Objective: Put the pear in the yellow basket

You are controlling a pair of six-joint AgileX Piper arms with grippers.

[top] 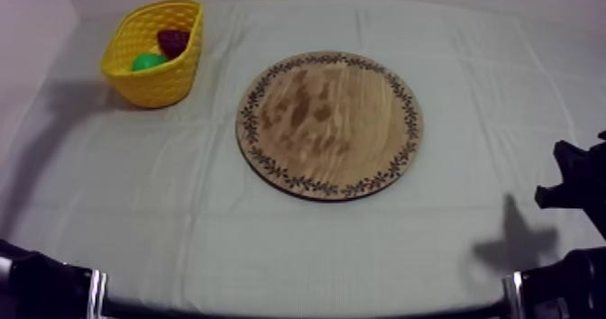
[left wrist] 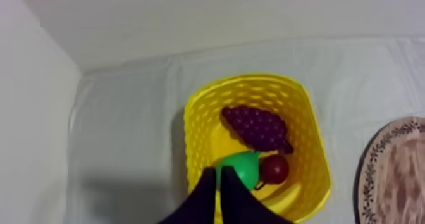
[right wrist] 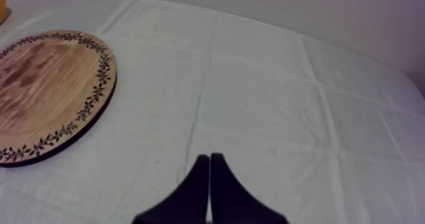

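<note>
The green toy pear (left wrist: 243, 166) lies inside the yellow lattice-walled basket (left wrist: 253, 82). In the top view the basket stands at the far left of the worktop (top: 270, 241), well apart from the round wooden board with a patterned rim (top: 329, 124) at the middle. In the basket a small red fruit (left wrist: 275, 168) sits just beside the pear, and a bunch of dark purple toy grapes (left wrist: 256, 126) lies just behind both. The left pincer (left wrist: 218, 173) hangs over the basket, its 2 black fingers pressed together into a narrow wedge, tips high above the pear and pinching nothing. The right pincer (right wrist: 209, 158) is likewise pressed together, over bare grey-white cloth (right wrist: 284, 112) to one side of the board.
</note>
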